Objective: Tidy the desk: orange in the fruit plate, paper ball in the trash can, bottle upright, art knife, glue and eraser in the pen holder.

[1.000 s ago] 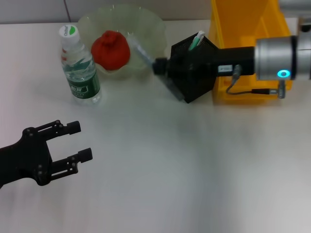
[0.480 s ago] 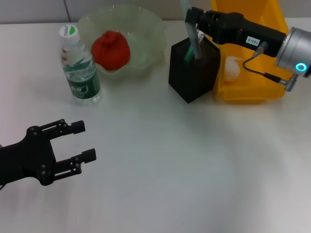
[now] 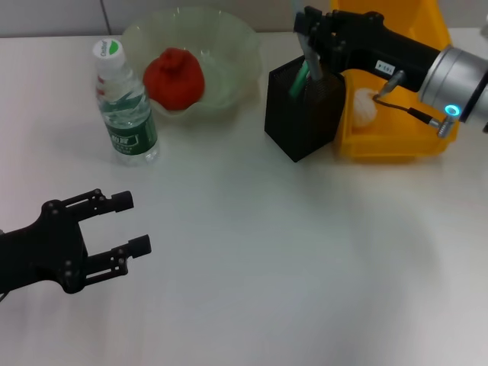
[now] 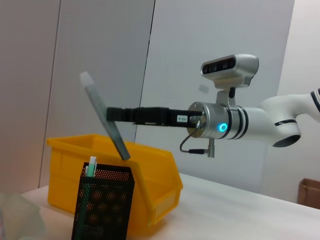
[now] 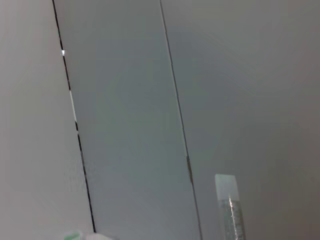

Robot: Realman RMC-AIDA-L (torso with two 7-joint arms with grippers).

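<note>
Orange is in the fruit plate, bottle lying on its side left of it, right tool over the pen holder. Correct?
Not quite. In the head view the bottle stands upright on the desk, cap up, left of the fruit plate. The rest holds: the orange sits in the plate, and the right tool is over the pen holder.

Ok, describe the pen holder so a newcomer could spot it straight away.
Find the big yellow trash can at the desk's far right; the pen holder stands against its left side, right of the pale-green fruit plate. It is the only black mesh cup, taller than wide, with a green-tipped stick poking out.
</note>
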